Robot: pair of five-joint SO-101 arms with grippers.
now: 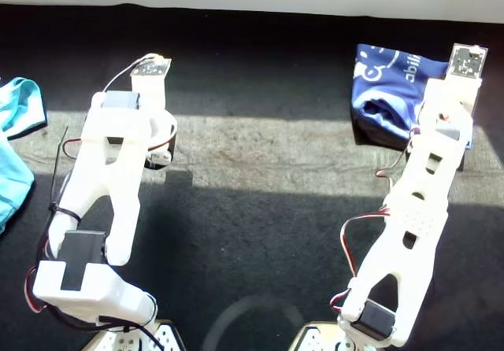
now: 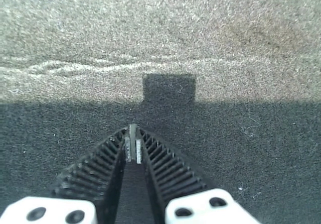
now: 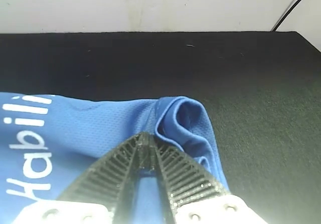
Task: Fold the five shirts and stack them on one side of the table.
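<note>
A dark blue shirt (image 1: pixel 390 91) with white print lies folded at the back right of the table. My right gripper (image 3: pixel 146 139) is shut, its fingertips pressed together on the blue shirt (image 3: pixel 85 128) beside a raised fold at its edge. I see no cloth pinched between them. A light blue shirt (image 1: pixel 16 131) lies crumpled at the table's left edge. My left gripper (image 2: pixel 133 144) is shut and holds nothing, pointing down at the dark mat left of centre, away from both shirts. In the high view the left gripper (image 1: pixel 160 154) hangs below its white arm.
A dark mat (image 1: pixel 260 233) covers the table, with a sunlit band (image 1: pixel 268 146) across its middle. A pale wall (image 3: pixel 150 5) runs behind the far edge. The right arm (image 1: pixel 417 201) stretches over the right side toward the back.
</note>
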